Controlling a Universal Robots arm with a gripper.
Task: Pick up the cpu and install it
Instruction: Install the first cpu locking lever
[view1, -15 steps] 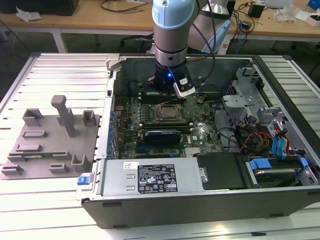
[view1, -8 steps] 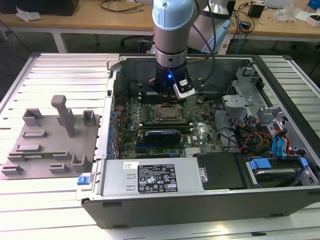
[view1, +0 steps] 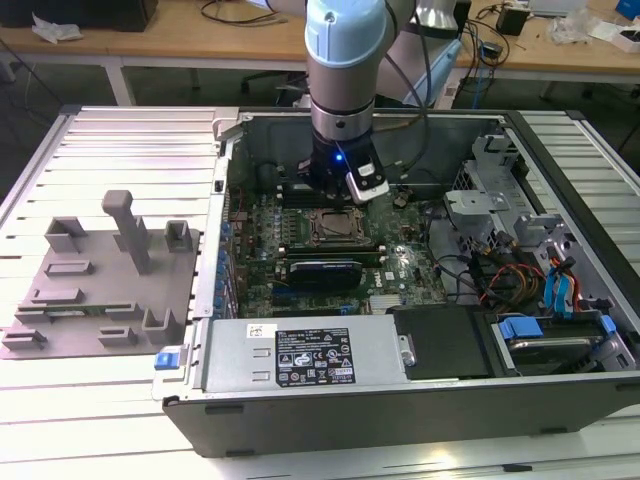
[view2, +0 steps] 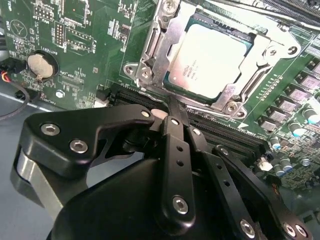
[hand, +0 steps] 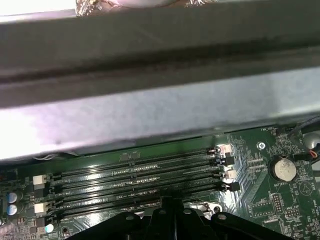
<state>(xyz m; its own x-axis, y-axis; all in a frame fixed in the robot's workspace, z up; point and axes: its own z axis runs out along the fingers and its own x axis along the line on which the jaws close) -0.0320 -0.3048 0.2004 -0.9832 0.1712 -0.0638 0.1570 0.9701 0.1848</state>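
Hovering just beside the socket (view2: 150, 55), fingers (view2: 174, 140) look pinched together, nothing held; cpu (view2: 210, 62) sits in frame. Keep tip off lid, go slow.

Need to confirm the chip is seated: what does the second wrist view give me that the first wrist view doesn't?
Second wrist view: the cpu lying inside the metal frame of the socket. First wrist view: the case wall and the memory slots along their length. Both: the green board, the coin battery, and the gripper over the board beside the socket.
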